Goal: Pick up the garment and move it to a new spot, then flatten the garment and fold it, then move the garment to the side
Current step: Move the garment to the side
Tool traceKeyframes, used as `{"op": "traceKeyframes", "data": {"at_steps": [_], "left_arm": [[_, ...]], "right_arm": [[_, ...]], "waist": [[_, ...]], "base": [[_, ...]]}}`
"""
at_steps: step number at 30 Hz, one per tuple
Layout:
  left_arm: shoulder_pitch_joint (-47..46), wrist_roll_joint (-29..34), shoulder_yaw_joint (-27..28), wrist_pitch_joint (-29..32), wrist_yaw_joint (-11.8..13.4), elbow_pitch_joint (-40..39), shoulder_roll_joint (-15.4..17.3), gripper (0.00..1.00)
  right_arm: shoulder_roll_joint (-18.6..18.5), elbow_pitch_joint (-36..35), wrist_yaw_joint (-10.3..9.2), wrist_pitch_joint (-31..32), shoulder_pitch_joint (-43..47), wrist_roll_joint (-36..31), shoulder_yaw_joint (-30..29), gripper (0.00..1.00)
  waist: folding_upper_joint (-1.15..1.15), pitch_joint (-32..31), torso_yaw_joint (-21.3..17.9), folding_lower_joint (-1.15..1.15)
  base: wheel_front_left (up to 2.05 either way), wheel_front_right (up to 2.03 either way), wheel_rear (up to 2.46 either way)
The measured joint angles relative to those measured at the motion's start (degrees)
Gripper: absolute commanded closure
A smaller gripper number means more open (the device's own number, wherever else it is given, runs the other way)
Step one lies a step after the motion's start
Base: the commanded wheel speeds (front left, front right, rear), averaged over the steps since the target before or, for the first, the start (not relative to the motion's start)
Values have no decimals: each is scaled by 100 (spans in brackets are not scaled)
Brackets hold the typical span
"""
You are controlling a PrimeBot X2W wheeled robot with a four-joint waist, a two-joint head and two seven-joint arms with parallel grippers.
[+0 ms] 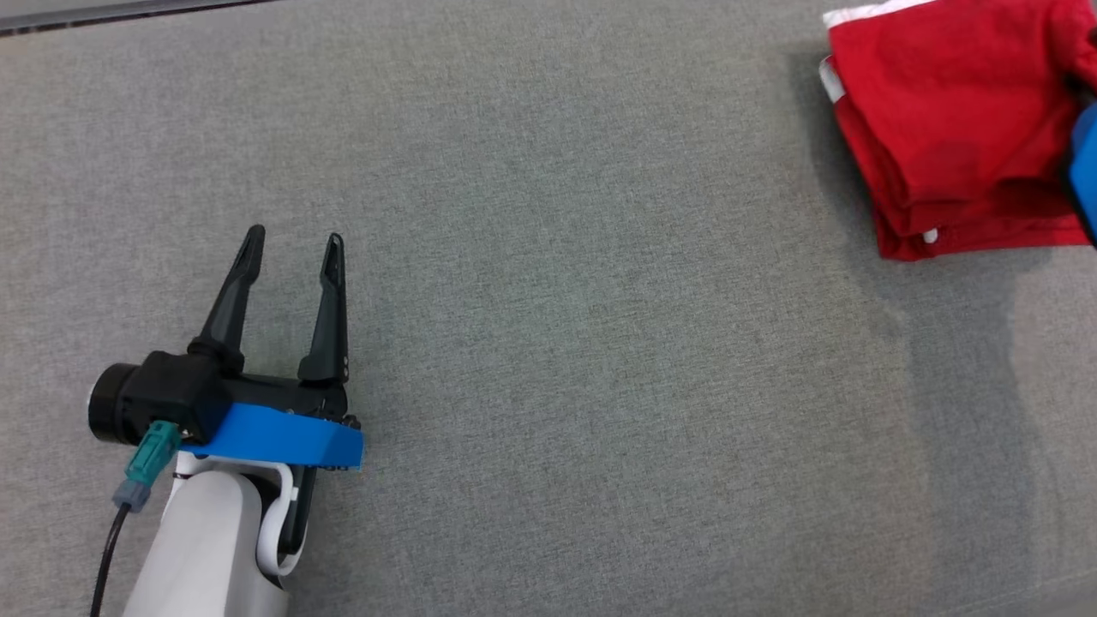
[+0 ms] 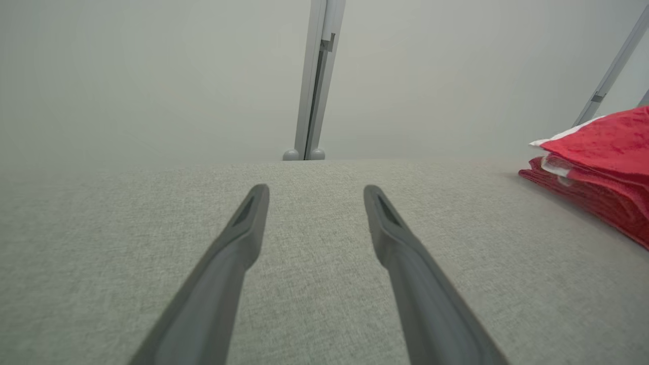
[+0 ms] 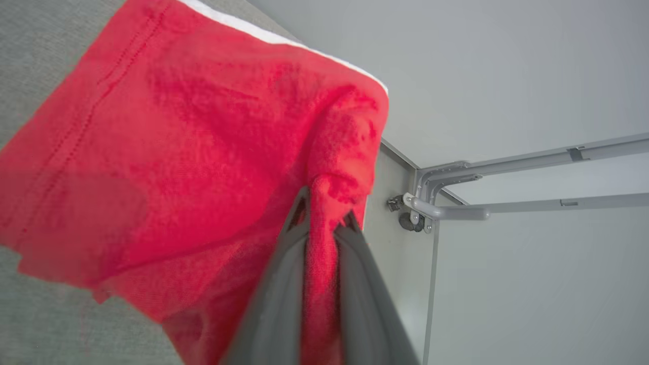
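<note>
The garment [image 1: 951, 120] is a red cloth with white trim, folded into a thick stack at the table's far right corner. It also shows at the right edge of the left wrist view, the garment [image 2: 603, 167] lying in layers. My right gripper [image 3: 324, 213] is shut on a bunched fold of the garment [image 3: 177, 167] near the table's edge. A blue part of that arm [image 1: 1084, 171] pokes in at the head view's right border. My left gripper [image 1: 294, 248] hovers open over bare table at the lower left, far from the cloth, with nothing between its fingers [image 2: 243, 228].
The grey fabric-covered table [image 1: 600, 360] spreads wide between the two arms. Its back edge [image 1: 128, 13] runs along the top left. Grey metal frame bars [image 3: 507, 208] stand just past the table corner beside the garment, and a frame post [image 2: 317, 76] rises behind the table.
</note>
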Motion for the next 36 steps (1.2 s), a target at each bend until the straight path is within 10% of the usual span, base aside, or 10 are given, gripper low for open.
{"op": "traceKeyframes", "data": {"at_steps": [12,14,15,25,36], "left_arm": [[-398,11,-252,43,-19,-171,368,0],[-430,1,-287,58,-19,-182,379,0],[-439,-1,-296,58,-19,-186,381,0],[-381,-107,-301,33,18,-43,328,0],[270,-322,-236,8,73,448,36,0]], "right_arm": [[-325,565,0,-578,181,-844,-978,100],[-319,632,0,-734,212,-1143,-1195,52],[-309,659,1,-795,227,-1288,-1308,0],[379,671,0,-1582,575,-2170,-2647,0],[2399,-368,-1,-2800,2663,-1391,-3919,0]], "waist": [[-1,531,96,0],[-1,580,160,0],[-1,598,191,0],[-1,284,406,-1],[-2,-929,733,-3]], "base": [[0,0,0],[0,0,0],[0,0,0],[0,0,0],[0,0,0]]}}
